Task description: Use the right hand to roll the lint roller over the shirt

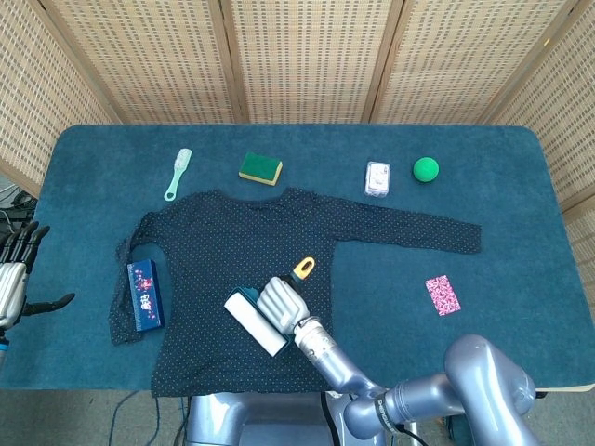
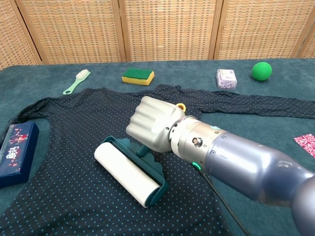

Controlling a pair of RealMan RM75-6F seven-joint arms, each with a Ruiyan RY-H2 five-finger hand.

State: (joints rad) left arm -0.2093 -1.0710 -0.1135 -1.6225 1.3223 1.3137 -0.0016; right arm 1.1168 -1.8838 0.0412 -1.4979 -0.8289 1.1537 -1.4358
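While the right hand (image 2: pixel 153 124) is closed in a fist around the handle of the lint roller (image 2: pixel 129 177), the white roll lies flat on the shirt (image 1: pixel 232 260), low and a little left of centre in the head view. The yellow tip of the handle pokes out behind the fist. The dark dotted shirt is spread across the middle of the blue-covered bench (image 1: pixel 521 214), one sleeve reaching toward the right of the frame.

At the far left edge of the head view the left hand (image 1: pixel 13 269) hangs off the bench, its fingers apart and holding nothing.

A blue box (image 1: pixel 145 295) lies on the shirt's left sleeve. Along the upper part of the frame sit a pale green brush (image 1: pixel 178 173), a green and yellow sponge (image 1: pixel 260 168), a small white packet (image 1: pixel 376 178) and a green ball (image 1: pixel 426 168), all off the shirt. A pink patterned card (image 1: pixel 442 295) lies at the right, below the sleeve.
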